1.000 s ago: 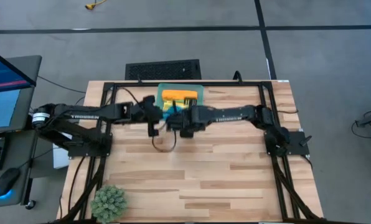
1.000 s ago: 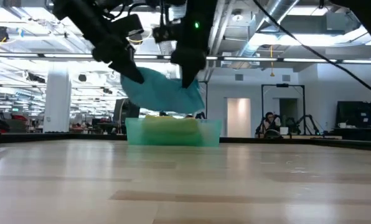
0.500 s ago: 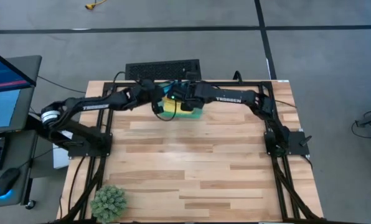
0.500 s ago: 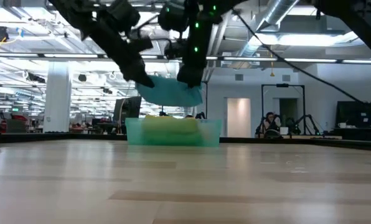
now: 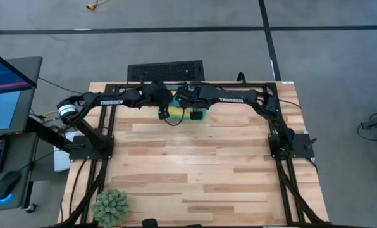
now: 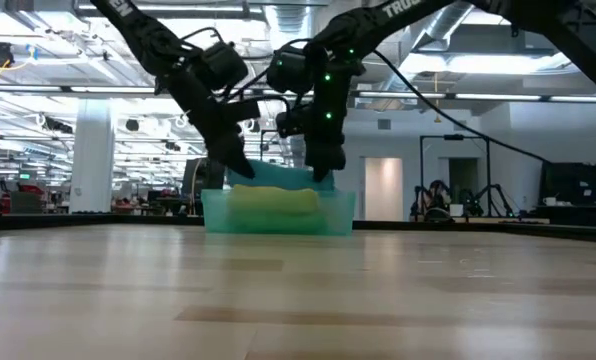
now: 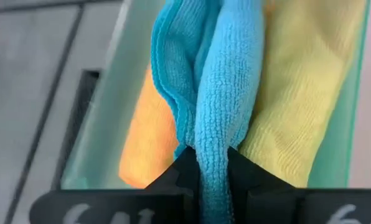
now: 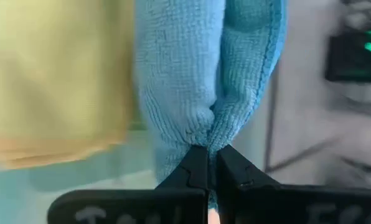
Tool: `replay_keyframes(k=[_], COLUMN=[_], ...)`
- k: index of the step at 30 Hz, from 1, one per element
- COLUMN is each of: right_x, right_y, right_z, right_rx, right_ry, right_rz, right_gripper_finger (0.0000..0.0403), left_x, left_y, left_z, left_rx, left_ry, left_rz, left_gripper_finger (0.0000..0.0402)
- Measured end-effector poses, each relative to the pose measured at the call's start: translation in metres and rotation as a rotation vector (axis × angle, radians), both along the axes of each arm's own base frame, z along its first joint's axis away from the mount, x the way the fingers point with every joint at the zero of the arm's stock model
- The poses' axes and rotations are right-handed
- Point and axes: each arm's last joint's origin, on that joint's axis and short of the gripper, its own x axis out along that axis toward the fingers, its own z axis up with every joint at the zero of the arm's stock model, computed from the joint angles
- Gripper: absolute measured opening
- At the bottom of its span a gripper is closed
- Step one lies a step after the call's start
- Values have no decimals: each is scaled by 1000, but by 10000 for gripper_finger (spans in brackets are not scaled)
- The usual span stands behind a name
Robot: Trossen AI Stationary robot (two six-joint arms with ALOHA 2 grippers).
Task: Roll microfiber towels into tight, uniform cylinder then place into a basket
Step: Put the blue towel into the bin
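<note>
Both wrist views show left gripper (image 7: 211,163) and right gripper (image 8: 207,163) pinching blue towel (image 7: 216,93) over basket (image 6: 278,212)

Pale wooden table (image 5: 195,171): teal basket (image 5: 202,114) at far edge, spiky plant ball (image 5: 111,206) near corner.

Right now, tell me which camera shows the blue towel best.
The left wrist view: the blue towel runs down the middle of the frame, pinched in the left end effector over the basket. The right wrist view shows its other end, clamped in the right end effector. The low view shows a sliver; the high view almost nothing.
</note>
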Motion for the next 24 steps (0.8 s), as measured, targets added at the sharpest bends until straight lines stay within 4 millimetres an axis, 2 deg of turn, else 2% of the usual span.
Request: replay_keyframes(k=[4,6,8,12,14,16,19,24], right_x=[0,-4,-9,-20,-25,-32,-40,-45], right_y=[-1,-7,-19,-47,-58,-69,-82,-89], right_z=[-1,-2,-1,-1,1,2,2,1], right_rx=[75,231,342,381,466,558,598,641], right_ry=[-21,-48,-76,-118,-159,-199,-224,-228], right_rz=[27,53,55,5,6,4,-16,-31], right_gripper_finger=[19,19,19,21,22,20,19,21], left_x=[1,0,0,-2,-3,-4,-1,8], left_y=[2,4,7,18,24,29,38,55], left_z=[-1,2,7,18,20,17,8,-10], left_rx=[-51,-90,-142,-177,-206,-243,-280,-354], left_ry=[32,30,18,-36,-57,-68,-65,-1], left_rz=[34,62,79,94,104,100,105,123], left_gripper_finger=[20,20,20,20,20,20,20,20])
